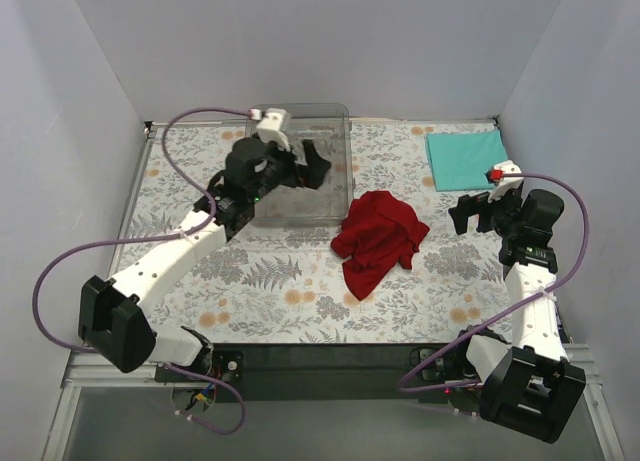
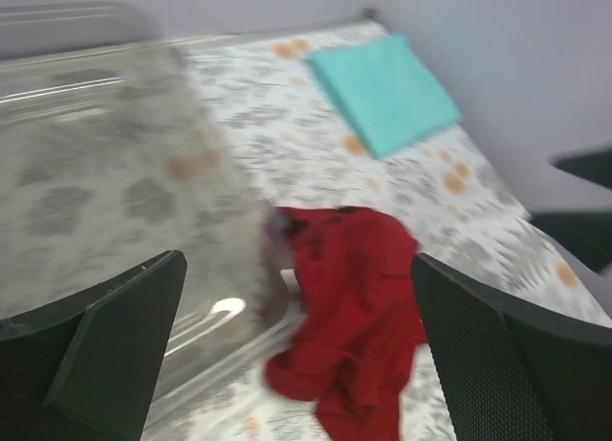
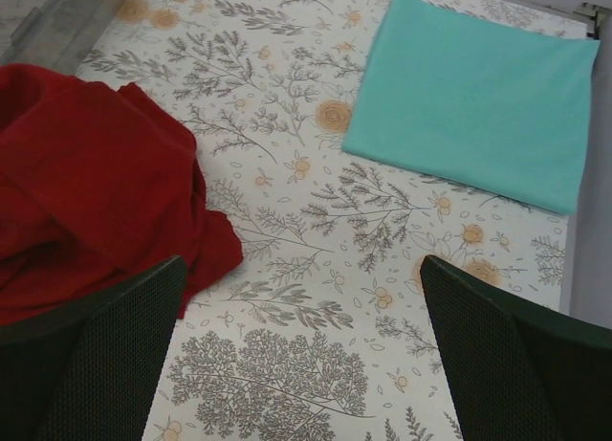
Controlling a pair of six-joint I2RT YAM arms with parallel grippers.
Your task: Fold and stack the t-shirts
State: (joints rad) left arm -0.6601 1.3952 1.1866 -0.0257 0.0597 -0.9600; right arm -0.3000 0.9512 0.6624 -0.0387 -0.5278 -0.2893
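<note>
The left arm reached diagonally from its base over the clear rectangular plastic bin (image 1: pixel 345 161). The left gripper (image 1: pixel 296 169) hung above the bin's interior, fingers spread wide with nothing between them. The crumpled deep red cloth t-shirt (image 1: pixel 378 236) lay on the floral-patterned table (image 1: pixel 250 281) just right of the bin, by its front right corner and clear of that claw. Further right of the bin, toward the back, the light teal cloth t-shirt (image 1: pixel 463 158) lay folded in a flat rectangle. The right arm rose from its base with the elbow folded. The right gripper (image 1: pixel 476 213) hovered well right of the bin, between the two shirts, jaws gaping and empty.
</note>
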